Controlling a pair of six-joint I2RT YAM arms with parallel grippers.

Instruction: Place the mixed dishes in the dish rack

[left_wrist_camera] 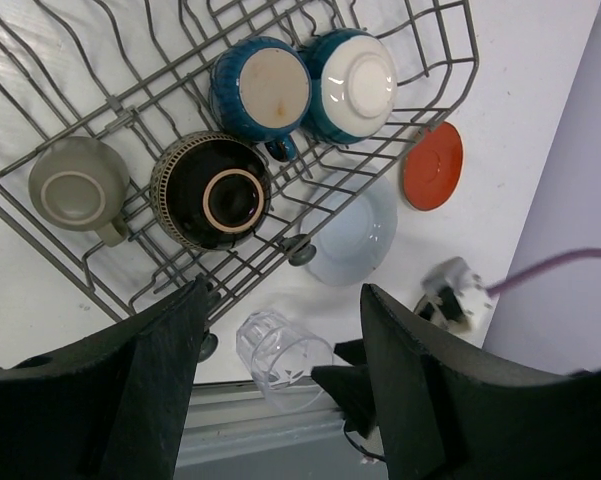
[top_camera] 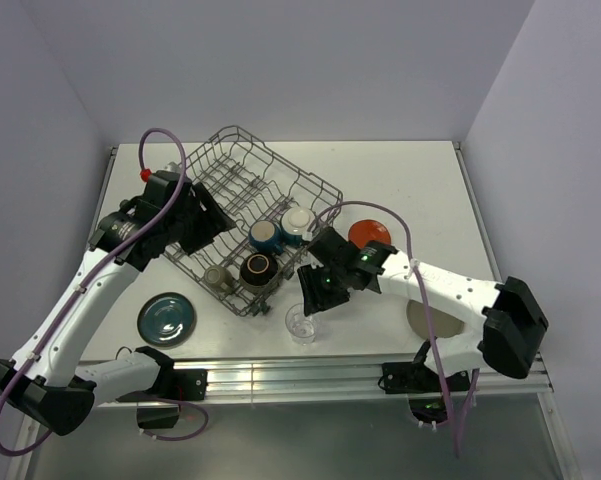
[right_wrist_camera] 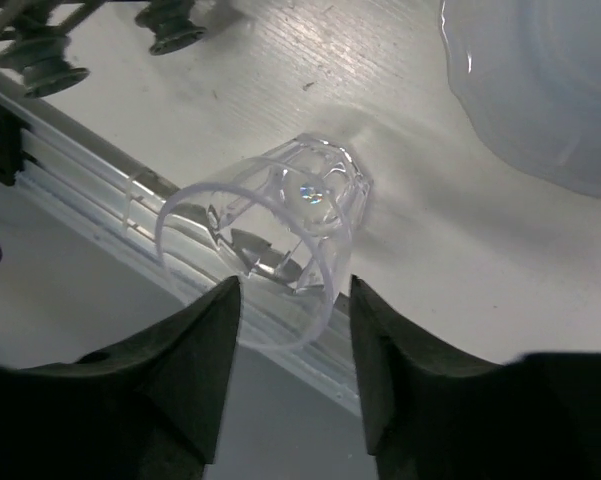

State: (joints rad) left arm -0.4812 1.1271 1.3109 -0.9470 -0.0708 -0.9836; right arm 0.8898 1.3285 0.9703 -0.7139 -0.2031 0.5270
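The grey wire dish rack [top_camera: 238, 170] stands at mid-table and holds two blue cups [top_camera: 264, 236] [top_camera: 297, 224], a dark bowl [top_camera: 258, 268] and a beige cup [top_camera: 217, 277], all upside down. A clear glass [top_camera: 302, 323] stands near the table's front edge. My right gripper [top_camera: 313, 297] hangs just above it, jaws open, with the near side of the glass's rim [right_wrist_camera: 320, 290] between the fingers. Above the rack's left side my left gripper [top_camera: 212, 222] is open and holds nothing. On the table lie a teal plate [top_camera: 166, 317], a red-orange plate [top_camera: 370, 233] and a pale blue plate [left_wrist_camera: 352, 238].
A beige plate [top_camera: 420, 322] lies partly under the right arm. The metal rail [top_camera: 280, 378] along the table's front edge runs just in front of the glass. The rack's small wheels [right_wrist_camera: 40, 70] stand to the left of the glass.
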